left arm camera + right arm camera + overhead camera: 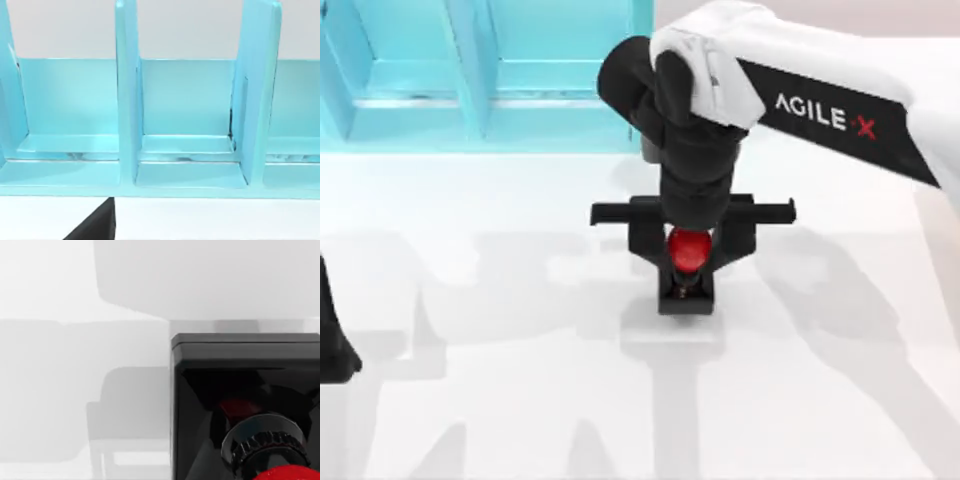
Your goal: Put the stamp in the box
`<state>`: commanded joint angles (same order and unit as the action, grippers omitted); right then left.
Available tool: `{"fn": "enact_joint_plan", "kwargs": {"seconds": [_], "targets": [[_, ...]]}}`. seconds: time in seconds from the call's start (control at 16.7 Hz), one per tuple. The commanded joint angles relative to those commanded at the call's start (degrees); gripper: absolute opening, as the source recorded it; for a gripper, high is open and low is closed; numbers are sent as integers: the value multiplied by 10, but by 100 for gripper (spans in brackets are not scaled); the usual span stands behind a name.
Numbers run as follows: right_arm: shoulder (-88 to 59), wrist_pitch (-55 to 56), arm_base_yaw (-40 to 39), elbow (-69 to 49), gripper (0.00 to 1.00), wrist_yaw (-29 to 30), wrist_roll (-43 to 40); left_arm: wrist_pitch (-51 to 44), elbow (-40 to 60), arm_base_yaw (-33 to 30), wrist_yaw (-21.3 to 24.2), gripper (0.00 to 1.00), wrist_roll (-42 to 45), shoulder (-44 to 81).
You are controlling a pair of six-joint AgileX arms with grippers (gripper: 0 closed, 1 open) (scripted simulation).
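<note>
Your right gripper hangs over the middle of the white surface, its fingers set on either side of the stamp and clenched on its red knob. The stamp's black base points down toward the surface. The light-blue box sits behind the gripper at the back left. Your left arm is parked at the left edge.

You have a plain white table spreading out on every side below the jaws of the right gripper. Soft grey shadows lie across it beneath and beside those jaws.
</note>
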<state>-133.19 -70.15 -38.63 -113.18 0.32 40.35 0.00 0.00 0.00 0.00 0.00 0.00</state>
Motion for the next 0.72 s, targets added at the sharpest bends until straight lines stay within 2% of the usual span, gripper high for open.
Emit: {"fn": "enact_joint_plan", "kwargs": {"seconds": [0.36, 0.72], "targets": [[-4, -167, 0, -173, 0, -1, -2, 0, 0, 0, 0, 100, 0, 0], [-4, -191, 0, -197, 0, -1, -3, 0, 0, 0, 0, 100, 0, 0]]}}
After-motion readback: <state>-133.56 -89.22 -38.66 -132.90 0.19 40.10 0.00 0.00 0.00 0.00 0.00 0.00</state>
